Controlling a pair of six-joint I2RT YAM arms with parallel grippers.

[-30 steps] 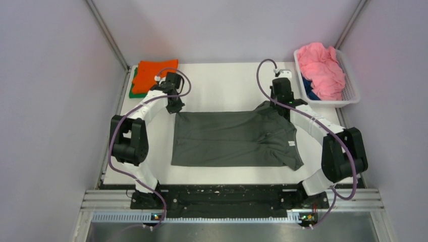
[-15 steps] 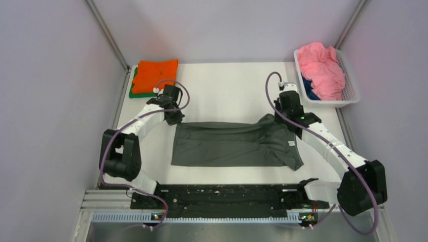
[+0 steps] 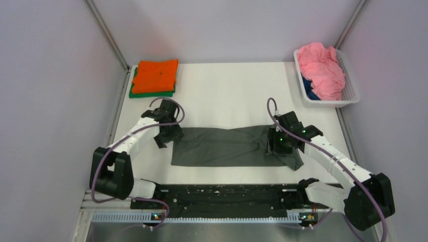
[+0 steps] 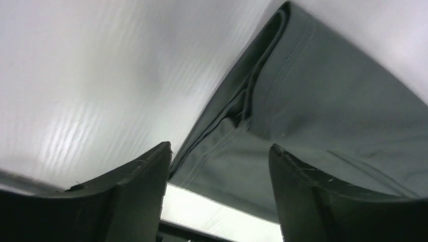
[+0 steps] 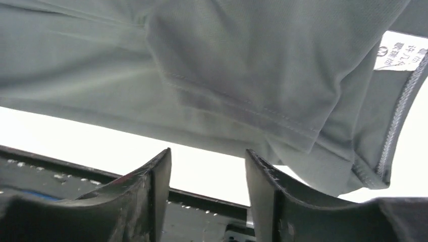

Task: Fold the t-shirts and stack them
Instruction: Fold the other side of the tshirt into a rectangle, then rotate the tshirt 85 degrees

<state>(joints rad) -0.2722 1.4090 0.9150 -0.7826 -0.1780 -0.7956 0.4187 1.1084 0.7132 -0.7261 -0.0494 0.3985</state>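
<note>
The dark grey t-shirt (image 3: 224, 146) lies folded into a narrow band across the table's near half. My left gripper (image 3: 169, 135) stands open at its left end, and in the left wrist view the gripper (image 4: 219, 151) has nothing between its jaws, with the shirt's hemmed corner (image 4: 303, 101) just beyond. My right gripper (image 3: 275, 143) is open over the bunched right end. In the right wrist view the gripper (image 5: 208, 154) is empty below the shirt (image 5: 227, 65) and its white neck label (image 5: 401, 50). An orange t-shirt (image 3: 157, 75) is stacked on a green one (image 3: 132, 94).
A white basket (image 3: 353, 93) at the back right holds a crumpled pink t-shirt (image 3: 320, 68) over a blue one (image 3: 309, 93). The black base rail (image 3: 222, 194) runs along the table's near edge. Grey walls close in on both sides.
Both grippers drew the shirt's far edge toward the near edge, folding its far strip over to about the middle of the band. Then both opened and let go of the cloth.
</note>
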